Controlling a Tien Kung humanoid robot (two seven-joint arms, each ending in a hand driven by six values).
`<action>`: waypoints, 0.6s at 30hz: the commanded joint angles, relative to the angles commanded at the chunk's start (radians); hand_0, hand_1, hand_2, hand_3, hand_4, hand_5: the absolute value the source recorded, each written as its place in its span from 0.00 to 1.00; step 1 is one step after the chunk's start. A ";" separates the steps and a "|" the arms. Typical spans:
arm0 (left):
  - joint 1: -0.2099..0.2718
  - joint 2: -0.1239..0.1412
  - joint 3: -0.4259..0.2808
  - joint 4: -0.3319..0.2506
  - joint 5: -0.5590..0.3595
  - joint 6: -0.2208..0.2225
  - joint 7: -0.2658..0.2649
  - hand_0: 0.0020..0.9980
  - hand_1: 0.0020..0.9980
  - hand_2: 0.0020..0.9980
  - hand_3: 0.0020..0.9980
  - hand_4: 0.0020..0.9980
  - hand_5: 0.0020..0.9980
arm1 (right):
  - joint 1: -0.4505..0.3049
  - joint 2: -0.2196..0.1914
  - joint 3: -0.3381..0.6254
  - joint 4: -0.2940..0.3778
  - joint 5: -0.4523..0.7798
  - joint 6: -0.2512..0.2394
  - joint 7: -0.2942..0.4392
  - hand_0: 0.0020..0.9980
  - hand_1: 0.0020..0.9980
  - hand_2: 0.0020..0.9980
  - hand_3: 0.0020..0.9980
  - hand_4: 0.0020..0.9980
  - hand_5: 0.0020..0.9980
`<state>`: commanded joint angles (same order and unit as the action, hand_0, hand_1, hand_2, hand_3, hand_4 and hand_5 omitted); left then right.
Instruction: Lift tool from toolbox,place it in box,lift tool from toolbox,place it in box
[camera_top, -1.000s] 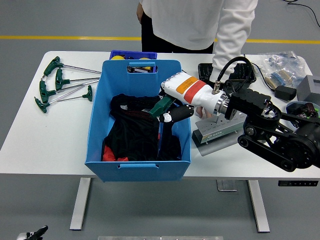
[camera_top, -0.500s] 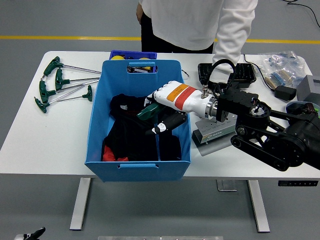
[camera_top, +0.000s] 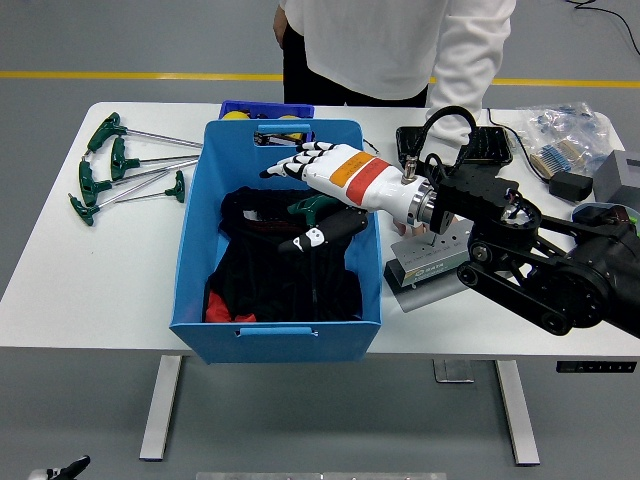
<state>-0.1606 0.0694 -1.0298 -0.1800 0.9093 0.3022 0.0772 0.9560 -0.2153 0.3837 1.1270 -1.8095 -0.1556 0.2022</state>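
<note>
Fingers spread, your right hand (camera_top: 312, 168) holds nothing; a green-handled tool (camera_top: 312, 207) lies just beneath it in the blue box (camera_top: 275, 328), so you judge one placement done, another tool remaining

We see a smooth, matt white desk (camera_top: 60, 280) carrying a blue plastic box (camera_top: 200, 250) with a slightly glossy wall. Inside it lies soft black cloth (camera_top: 250, 280) with red edging, matt and crumpled. On the far left of the desk, T-handle tools (camera_top: 120, 165) show bright metal shafts and green plastic grips. The right robot hand (camera_top: 320, 175) has a glossy white plastic shell with black fingertips; its arm (camera_top: 540, 270) is matt black. At the far right lie crinkled clear plastic bags (camera_top: 560, 135), shiny.
</note>
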 joint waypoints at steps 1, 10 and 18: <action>0.001 0.000 -0.002 0.000 0.002 0.000 0.000 0.72 0.72 0.74 0.63 0.63 0.51 | -0.002 -0.002 0.006 -0.004 0.001 0.001 -0.001 0.98 0.88 0.92 0.93 1.00 0.87; 0.000 -0.002 -0.007 0.000 0.000 -0.001 -0.001 0.72 0.71 0.74 0.63 0.63 0.51 | -0.002 -0.041 0.043 -0.079 -0.026 0.013 -0.013 0.97 0.79 0.80 0.67 1.00 0.87; -0.002 -0.003 0.010 0.000 -0.028 0.002 -0.007 0.71 0.71 0.74 0.63 0.63 0.51 | -0.011 -0.062 0.036 -0.100 -0.015 0.034 -0.019 0.92 0.62 0.66 0.50 1.00 0.88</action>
<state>-0.1623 0.0665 -1.0201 -0.1800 0.8816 0.3037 0.0702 0.9453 -0.2771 0.4199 1.0267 -1.8241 -0.1212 0.1834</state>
